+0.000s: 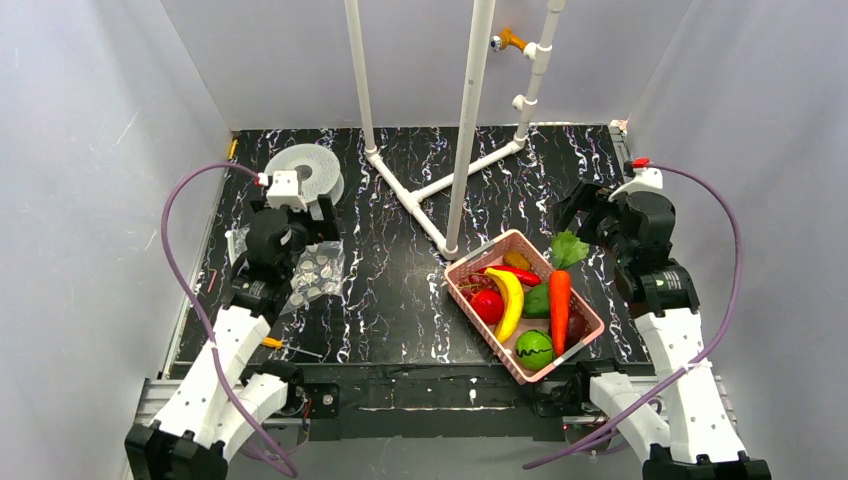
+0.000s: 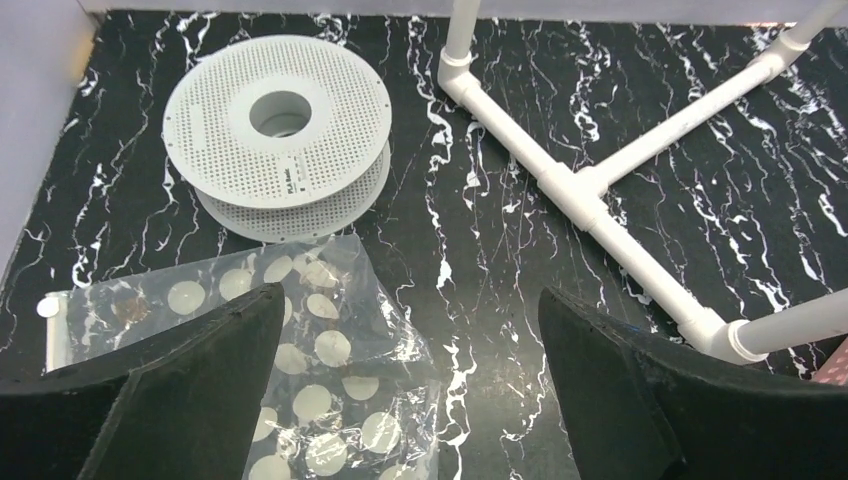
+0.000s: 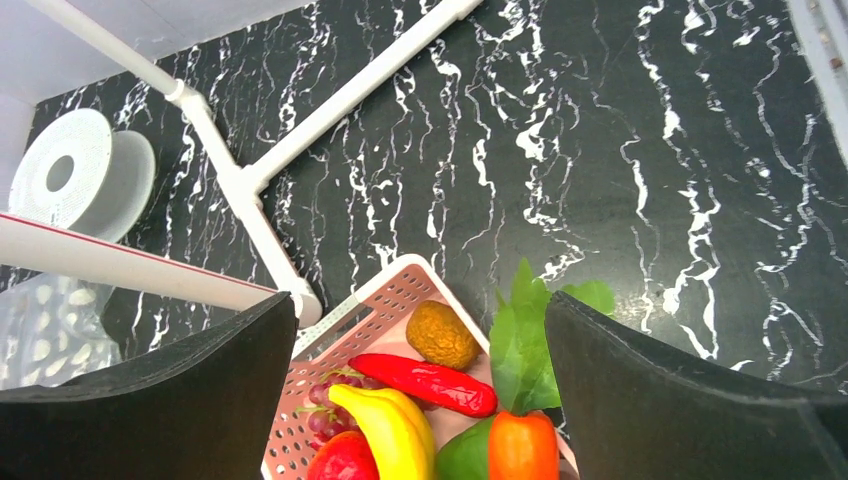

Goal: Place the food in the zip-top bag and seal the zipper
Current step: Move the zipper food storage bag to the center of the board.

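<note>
Floppy clear dotted plastic zip-top bag lies flat by left edge of tabletop, under left claw, jaws apart. Thin, slippery film, so likely best to pinch one mouth layer. Light rigid plastic toy food sits in pink slatted basket near front-right corner. Right claw is also apart, beside it.

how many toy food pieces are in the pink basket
9 visible: brown piece at far end, chilli, grapes, tomato, banana, green piece, carrot along the right side, dark red piece right of it, round green fruit at the near end. More may be hidden beneath.
</note>
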Robot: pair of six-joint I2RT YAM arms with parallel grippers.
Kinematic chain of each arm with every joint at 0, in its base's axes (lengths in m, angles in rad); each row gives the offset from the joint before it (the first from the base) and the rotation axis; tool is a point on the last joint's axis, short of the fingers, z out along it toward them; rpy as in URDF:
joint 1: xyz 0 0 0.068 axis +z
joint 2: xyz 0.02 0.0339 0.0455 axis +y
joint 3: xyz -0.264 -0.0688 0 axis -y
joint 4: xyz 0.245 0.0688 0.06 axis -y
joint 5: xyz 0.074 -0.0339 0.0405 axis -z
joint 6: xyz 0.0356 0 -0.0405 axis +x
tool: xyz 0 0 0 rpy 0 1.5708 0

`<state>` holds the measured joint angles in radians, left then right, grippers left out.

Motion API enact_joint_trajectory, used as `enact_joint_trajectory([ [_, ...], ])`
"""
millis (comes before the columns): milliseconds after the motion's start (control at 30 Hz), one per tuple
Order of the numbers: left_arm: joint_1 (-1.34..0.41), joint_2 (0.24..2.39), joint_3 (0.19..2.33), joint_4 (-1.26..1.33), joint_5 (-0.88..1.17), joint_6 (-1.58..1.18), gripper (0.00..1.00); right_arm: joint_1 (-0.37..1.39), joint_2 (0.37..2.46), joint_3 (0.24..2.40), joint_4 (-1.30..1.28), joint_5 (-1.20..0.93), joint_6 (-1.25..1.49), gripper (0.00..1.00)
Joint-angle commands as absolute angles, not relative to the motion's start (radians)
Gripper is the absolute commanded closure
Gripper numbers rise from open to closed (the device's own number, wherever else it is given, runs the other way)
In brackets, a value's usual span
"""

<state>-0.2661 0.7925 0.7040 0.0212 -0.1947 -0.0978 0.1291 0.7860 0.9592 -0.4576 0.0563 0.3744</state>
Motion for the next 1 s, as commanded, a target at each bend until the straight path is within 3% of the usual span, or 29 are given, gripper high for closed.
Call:
enact_joint_trajectory([
  [0, -0.271, 0.888, 0.797, -0.048, -0.218, -0.137, 0.02, 0.151, 0.805, 0.964, -0.420, 0.019, 0.406, 0.00],
  [233, -0.270, 1.159, 0.938, -0.227, -0.401, -0.213, 0.02, 0.245, 0.868, 0.966, -0.420, 0.008, 0.439, 0.00],
  [533, -0.266, 1.420, 1.023, -0.348, -0.438, -0.263, 0.02, 0.487, 0.929, 0.938, -0.412, 0.061, 0.481, 0.00],
  [900, -0.209, 1.660, 1.119, -0.442, -0.342, -0.310, 0.02, 0.714, 0.902, 0.872, -0.355, 0.122, 0.507, 0.00],
  [967, -0.209, 1.690, 1.137, -0.461, -0.292, -0.313, 0.06, 0.736, 0.901, 0.874, -0.356, 0.132, 0.505, 0.00],
])
